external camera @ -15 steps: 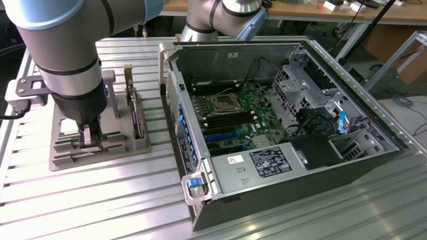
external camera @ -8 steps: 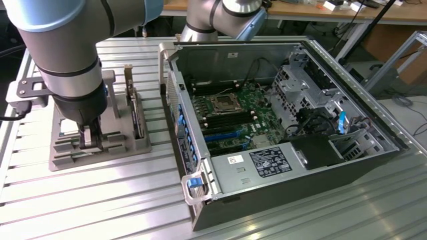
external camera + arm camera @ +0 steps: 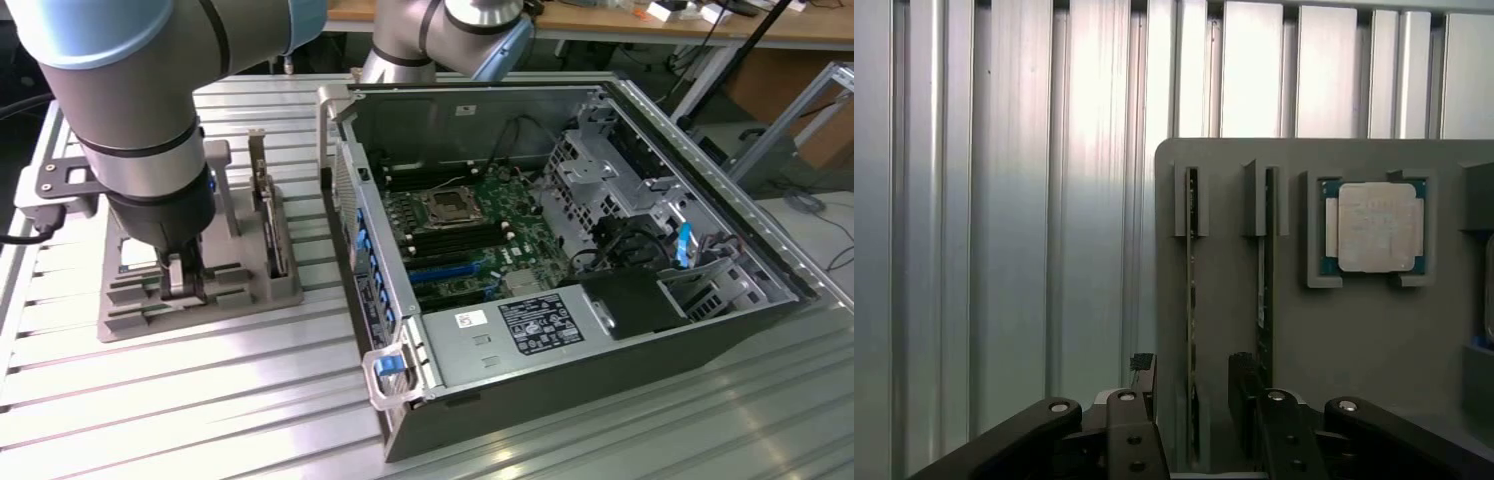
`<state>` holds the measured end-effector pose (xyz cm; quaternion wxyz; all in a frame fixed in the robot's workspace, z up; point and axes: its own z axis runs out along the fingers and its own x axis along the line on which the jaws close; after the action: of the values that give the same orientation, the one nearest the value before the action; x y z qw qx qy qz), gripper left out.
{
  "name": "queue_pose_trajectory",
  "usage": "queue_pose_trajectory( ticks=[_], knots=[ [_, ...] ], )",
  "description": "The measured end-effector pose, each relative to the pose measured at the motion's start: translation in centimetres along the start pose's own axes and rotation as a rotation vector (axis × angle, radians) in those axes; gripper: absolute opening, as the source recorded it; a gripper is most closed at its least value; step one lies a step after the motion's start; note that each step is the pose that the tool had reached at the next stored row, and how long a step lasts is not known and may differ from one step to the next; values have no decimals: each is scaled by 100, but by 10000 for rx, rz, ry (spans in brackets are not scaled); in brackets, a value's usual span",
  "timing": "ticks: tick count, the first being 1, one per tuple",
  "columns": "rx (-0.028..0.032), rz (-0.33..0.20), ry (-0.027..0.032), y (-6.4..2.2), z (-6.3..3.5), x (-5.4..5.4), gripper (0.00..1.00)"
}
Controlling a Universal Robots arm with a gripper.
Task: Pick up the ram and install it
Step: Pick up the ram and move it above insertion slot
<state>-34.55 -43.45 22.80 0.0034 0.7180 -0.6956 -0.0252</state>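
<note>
Straddling the thin green ram stick point(image 3: 1192, 290), set edge-up in a grey plastic holder point(image 3: 1354, 340), the black gripper point(image 3: 1194, 385) stood spread, grasping nothing. Stick's long axis ran lengthwise between the fingers point(image 3: 1143, 375).

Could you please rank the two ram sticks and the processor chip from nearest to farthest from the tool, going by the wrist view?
1. Ram, in the slot straddled by the open tool.
2. Second stick, in the neighbouring slot.
3. Processor chip, in its recess beyond both slots.
</note>
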Motion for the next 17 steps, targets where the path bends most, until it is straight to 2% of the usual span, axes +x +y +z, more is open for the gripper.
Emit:
queue_pose_trajectory(
  ticks=[7,10,17],
  knots=[
    [0,-17,0,23,37,0,42],
    [-8,-224,9,35,45,1,42],
    [-8,-283,11,90,85,6,42]
  ],
)
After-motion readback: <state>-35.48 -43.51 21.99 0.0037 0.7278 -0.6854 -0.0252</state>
